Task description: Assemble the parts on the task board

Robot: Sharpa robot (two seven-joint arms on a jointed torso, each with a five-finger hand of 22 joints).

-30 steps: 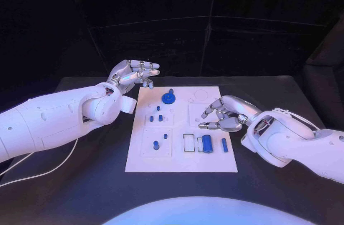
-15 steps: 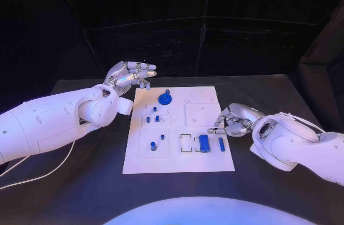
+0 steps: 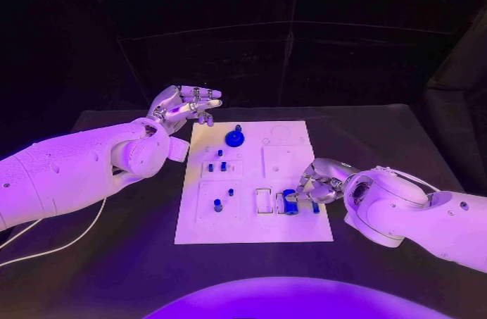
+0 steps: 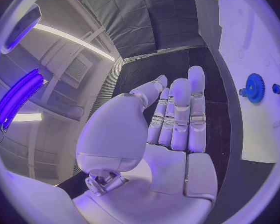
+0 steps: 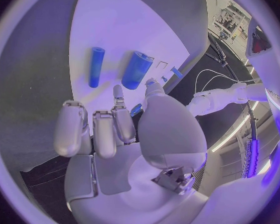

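Observation:
The white task board [image 3: 254,231] lies mid-table. On it a blue gear [image 3: 234,137] stands at the far end, several small blue pegs [image 3: 218,167] sit in the left column, and a thick blue cylinder [image 3: 291,202] lies near the right edge. My right hand [image 3: 319,182] hovers low over that edge, fingers bent down beside the cylinder and holding nothing. The right wrist view has the cylinder [image 5: 139,69] and a thin blue rod [image 5: 96,66] just beyond my fingertips [image 5: 117,92]. My left hand [image 3: 186,105] hangs open above the board's far left corner; the gear [image 4: 254,87] lies beside it.
The black table [image 3: 386,129] surrounds the board. A white cable [image 3: 61,241] runs over the table at the near left under my left arm. Dark curtains close off the back.
My right hand has come down and toward the near side, from the board's right middle to the thick blue cylinder, its fingers bending in. The left hand has stayed put.

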